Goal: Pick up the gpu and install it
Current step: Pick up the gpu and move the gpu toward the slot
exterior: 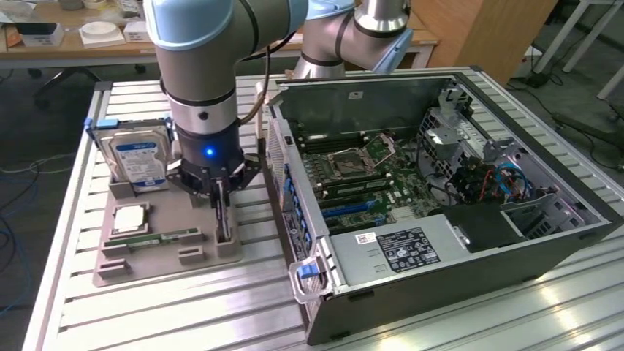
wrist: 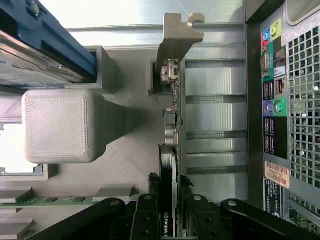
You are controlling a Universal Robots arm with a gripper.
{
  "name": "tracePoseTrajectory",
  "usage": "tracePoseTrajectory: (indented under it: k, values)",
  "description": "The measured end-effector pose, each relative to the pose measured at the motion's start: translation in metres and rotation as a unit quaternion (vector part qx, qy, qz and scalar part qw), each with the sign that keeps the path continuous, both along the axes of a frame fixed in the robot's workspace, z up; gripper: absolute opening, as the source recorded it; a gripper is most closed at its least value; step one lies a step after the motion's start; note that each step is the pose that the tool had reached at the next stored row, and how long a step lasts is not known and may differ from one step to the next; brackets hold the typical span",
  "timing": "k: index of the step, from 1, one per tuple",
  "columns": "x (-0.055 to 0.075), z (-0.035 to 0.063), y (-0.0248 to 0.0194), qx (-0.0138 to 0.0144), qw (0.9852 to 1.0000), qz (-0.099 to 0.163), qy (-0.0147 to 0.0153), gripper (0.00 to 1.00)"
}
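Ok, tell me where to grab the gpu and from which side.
Its upper long edge, mid-length, from straight above: the gpu stands on edge in a slot of the holder, thin, both flat faces already in my grip, bracket at one end.

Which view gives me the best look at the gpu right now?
The wrist view: the gpu stands edge-on, bracket clear, between the fingers of the gripper. In the exterior view it is a thin dark sliver under the gripper.

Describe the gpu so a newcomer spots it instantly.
A grey tray sits at the exterior view's left of the open case. On its case-side edge, the gpu stands on edge in the pincer. Unlike the labelled drive and green memory stick, it is a thin dark card with a pale metal bracket.
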State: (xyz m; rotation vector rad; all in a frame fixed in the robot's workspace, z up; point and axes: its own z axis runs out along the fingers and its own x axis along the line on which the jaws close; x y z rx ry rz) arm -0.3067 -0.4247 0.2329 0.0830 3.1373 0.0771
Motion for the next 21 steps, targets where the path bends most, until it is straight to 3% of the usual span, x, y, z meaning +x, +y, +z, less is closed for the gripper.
tracePoseTrajectory:
  k: [11,14,17,21]
  values:
    - [0.0,0.0351,0.0,0.0017,1.0,0.0,-0.0021,0.26]
    - [0.0,0.0451,0.0,0.0017,1.0,0.0,-0.0036,0.26]
    - [0.0,0.0612,0.0,0.0017,1.0,0.0,-0.0066,0.26]
    - [0.0,0.0758,0.0,0.0017,1.0,0.0,-0.0074,0.26]
